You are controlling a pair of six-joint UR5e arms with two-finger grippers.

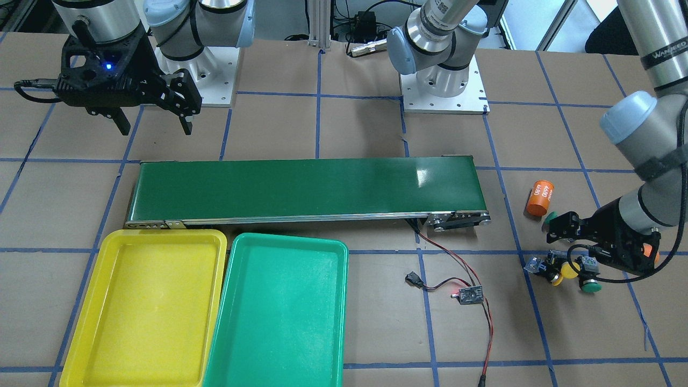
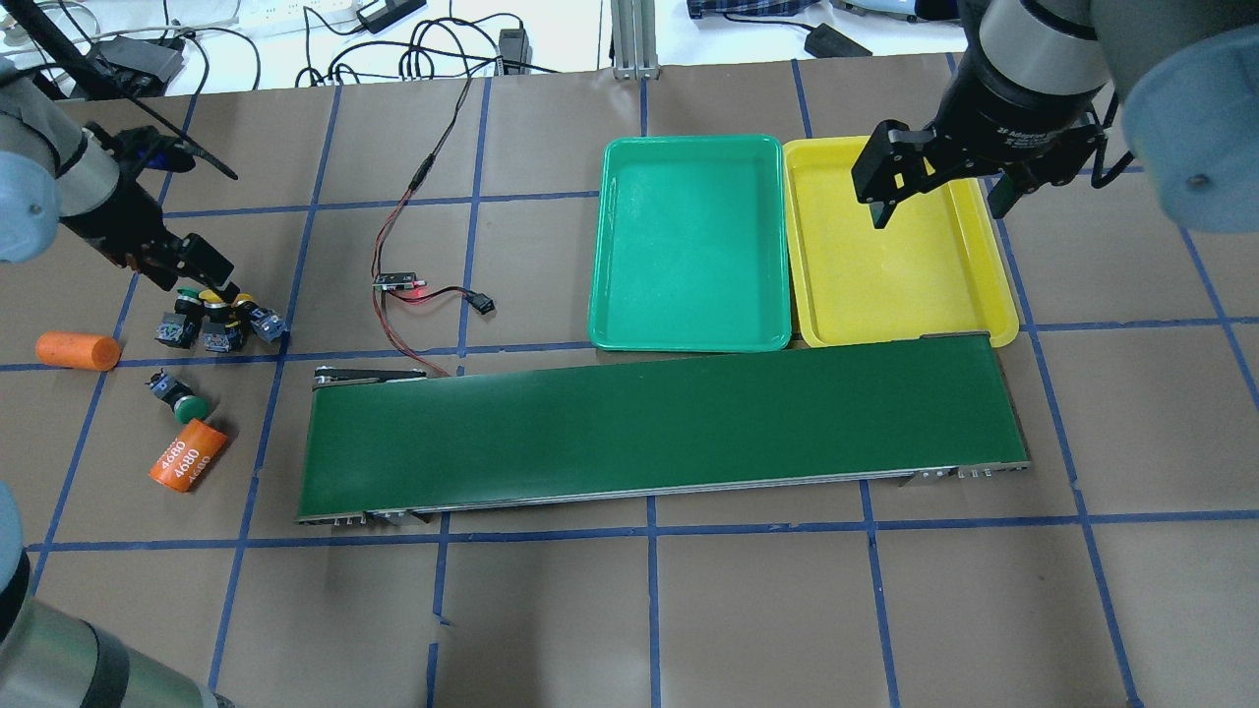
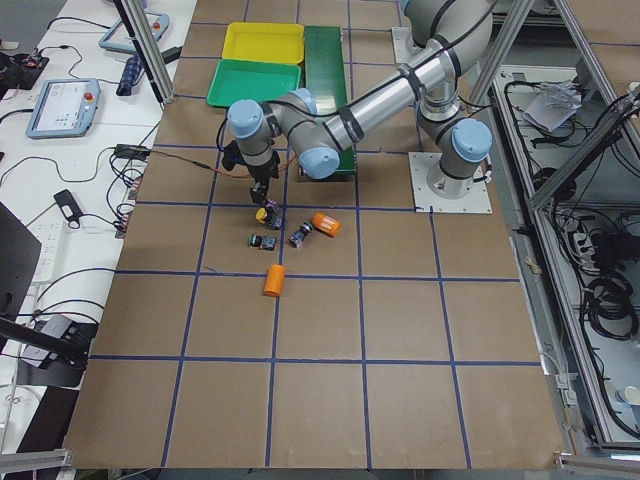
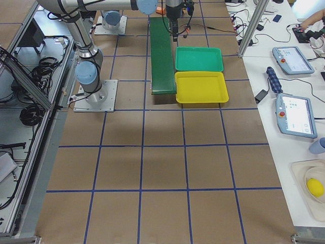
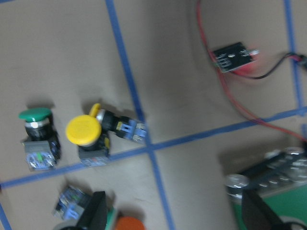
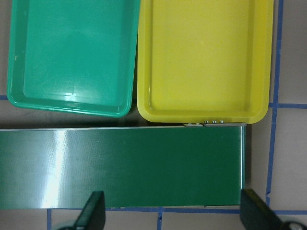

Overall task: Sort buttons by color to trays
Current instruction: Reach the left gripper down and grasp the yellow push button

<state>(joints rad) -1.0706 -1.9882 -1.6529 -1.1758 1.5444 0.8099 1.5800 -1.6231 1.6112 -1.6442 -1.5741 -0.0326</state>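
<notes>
Hovering open-jawed just beside the clustered buttons (image 2: pixel 211 329), the left gripper (image 2: pixel 195 280) is far nearer them than the right gripper (image 2: pixel 936 206), also open, above the yellow tray (image 2: pixel 885 280).

left arm stretched out low, left gripper (image 2: pixel 200 275) faced down, jaws apart | right arm held high, right gripper (image 2: pixel 939 204) faced down, jaws apart

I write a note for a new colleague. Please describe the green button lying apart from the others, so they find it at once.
Look beyond the end of the dark-green conveyor belt on the robot's left side. There the green button lies close beside the orange cylinder printed 4680, cap towards it. It lies alone; the other three buttons form a cluster.
</notes>
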